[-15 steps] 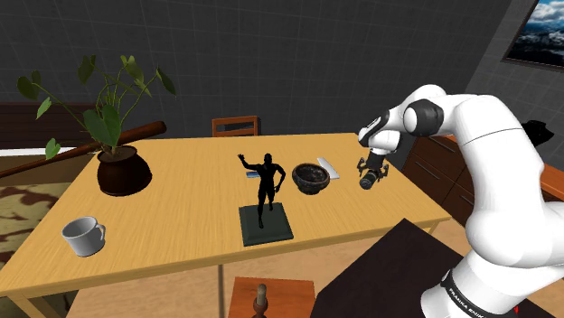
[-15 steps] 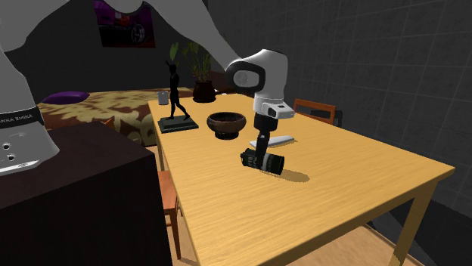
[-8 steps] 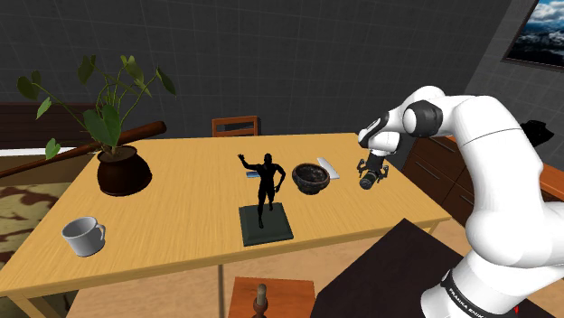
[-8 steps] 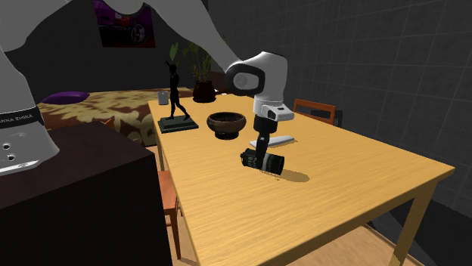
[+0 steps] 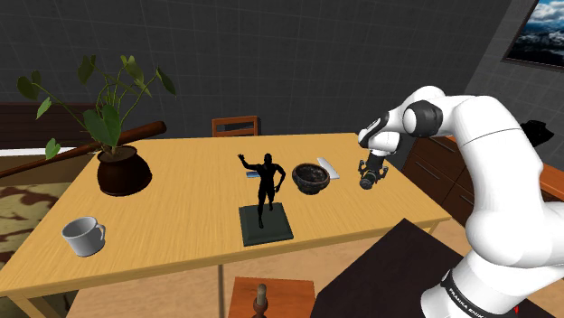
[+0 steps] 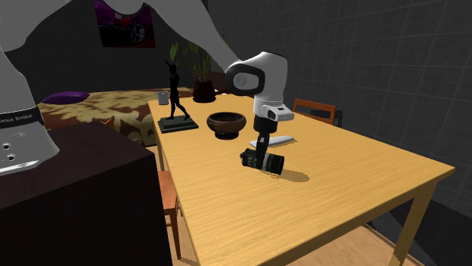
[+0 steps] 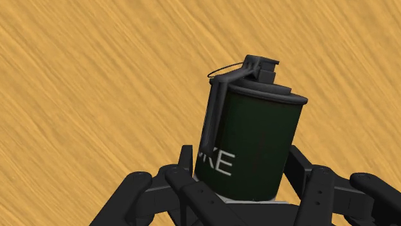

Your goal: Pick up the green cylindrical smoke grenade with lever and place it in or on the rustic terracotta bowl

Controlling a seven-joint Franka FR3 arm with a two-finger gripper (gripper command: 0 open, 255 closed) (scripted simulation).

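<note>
Grips the dark green smoke grenade (image 7: pixel 252 144), lever and pull ring at its cap, tight within the end effector (image 7: pixel 241 168), still resting on the tabletop (image 6: pixel 355 189) and near, though apart from, the dark bowl (image 6: pixel 227 123). Looks like grasp done and carry not yet begun. Next calls for lifting clear of the bowl's rim, crossing until above its hollow, lowering, then releasing.

Dk grey tiled walls (image 5: pixel 316 54), wood table (image 5: pixel 181 208) w/ chair (image 5: pixel 236 126) behind.
</note>
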